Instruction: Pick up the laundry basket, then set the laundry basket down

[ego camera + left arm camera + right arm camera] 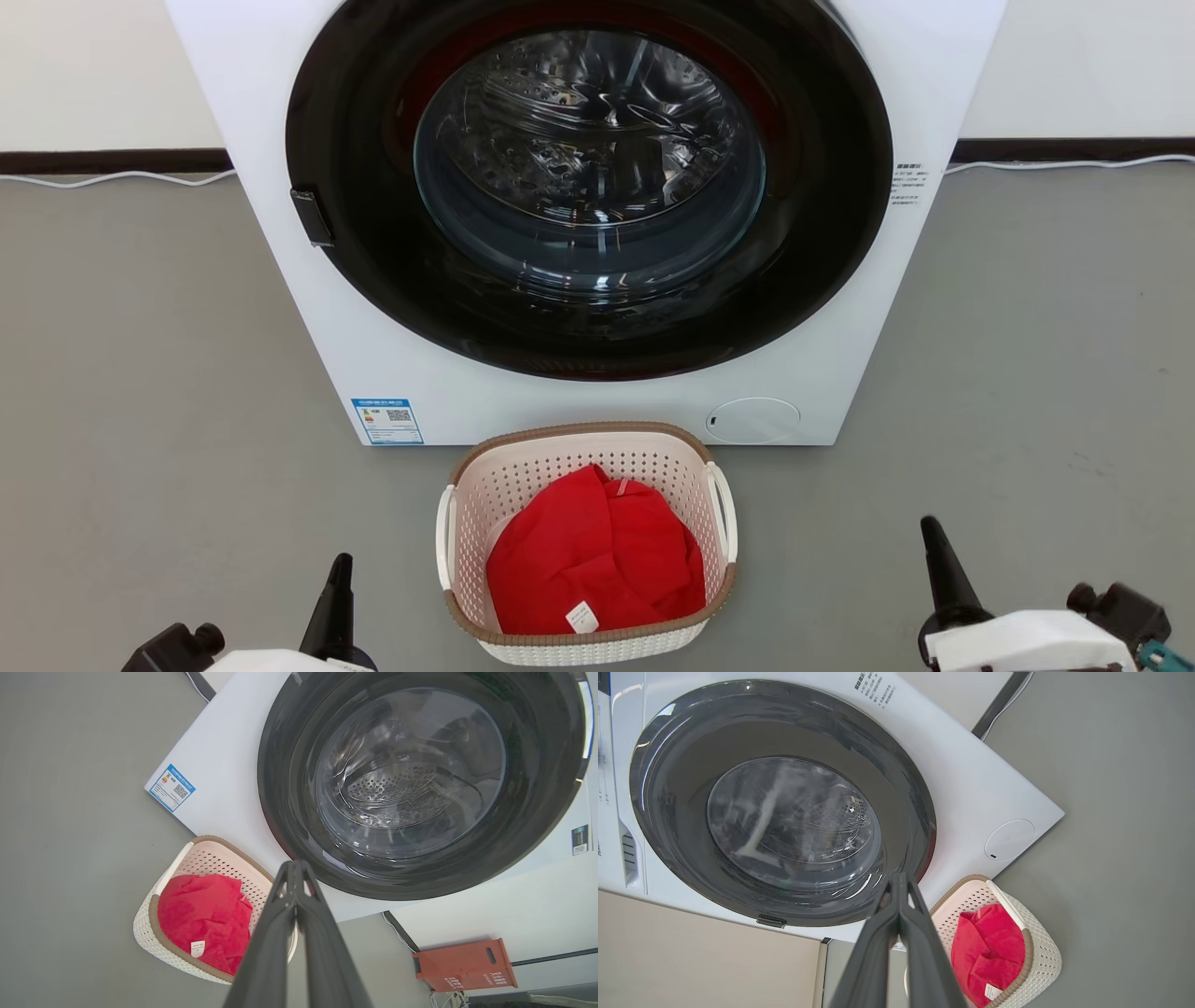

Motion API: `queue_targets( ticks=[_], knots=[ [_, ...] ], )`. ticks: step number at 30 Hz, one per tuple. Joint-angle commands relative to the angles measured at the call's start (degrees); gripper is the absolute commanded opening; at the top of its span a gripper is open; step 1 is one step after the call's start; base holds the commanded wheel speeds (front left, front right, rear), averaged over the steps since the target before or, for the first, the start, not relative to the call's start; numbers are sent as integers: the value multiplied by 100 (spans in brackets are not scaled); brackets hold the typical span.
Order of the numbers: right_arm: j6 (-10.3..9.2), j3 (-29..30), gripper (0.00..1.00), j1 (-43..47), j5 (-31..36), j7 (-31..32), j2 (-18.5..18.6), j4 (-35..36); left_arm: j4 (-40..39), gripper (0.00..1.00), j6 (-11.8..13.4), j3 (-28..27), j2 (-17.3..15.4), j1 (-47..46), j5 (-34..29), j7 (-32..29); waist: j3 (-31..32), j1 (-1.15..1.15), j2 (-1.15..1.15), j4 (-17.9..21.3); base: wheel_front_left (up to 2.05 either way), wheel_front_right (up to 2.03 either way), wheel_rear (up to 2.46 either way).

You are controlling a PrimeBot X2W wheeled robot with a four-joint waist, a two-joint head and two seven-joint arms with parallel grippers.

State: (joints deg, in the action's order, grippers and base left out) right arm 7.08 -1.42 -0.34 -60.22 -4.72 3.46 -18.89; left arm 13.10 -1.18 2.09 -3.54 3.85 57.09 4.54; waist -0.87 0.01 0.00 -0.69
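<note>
Head view. The laundry basket (523, 481) stands upright on the grey floor (140, 373), at 6 o'clock of the white washer (840, 373) and just before its foot. A red cloth (597, 551) lies inside. The left pincer (339, 567) sits at the basket's 9 o'clock and the right pincer (934, 537) at its 3 o'clock, both apart from it and touching nothing.

Left wrist view. Left pincer (295, 864): fingers pressed together at the tips, no gap, nothing held. The laundry basket (145, 933) is at 8 o'clock of the tips. An orange-red box (465, 966) is at 4 o'clock.

Right wrist view. Right pincer (900, 876): closed tip to tip, empty. The laundry basket (1045, 956) is at 4 o'clock of the tips, beside the washer's lower corner.
</note>
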Motion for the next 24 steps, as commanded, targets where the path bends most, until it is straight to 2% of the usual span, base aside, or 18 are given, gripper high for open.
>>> queue_targets(
  ticks=[1, 24],
  knots=[
    [29, -13, 0, -268, -157, 54, 76, 194, -116, 0, -79, -131, -35, -319, 163, -20, 1, -1, 0, 1, 0, 0, 0],
    [33, 232, 0, -387, -1432, 417, 78, 315, -36, 0, -299, -341, -53, -585, 1564, -386, 29, -1, 0, 28, 0, 0, 0]
  ],
)
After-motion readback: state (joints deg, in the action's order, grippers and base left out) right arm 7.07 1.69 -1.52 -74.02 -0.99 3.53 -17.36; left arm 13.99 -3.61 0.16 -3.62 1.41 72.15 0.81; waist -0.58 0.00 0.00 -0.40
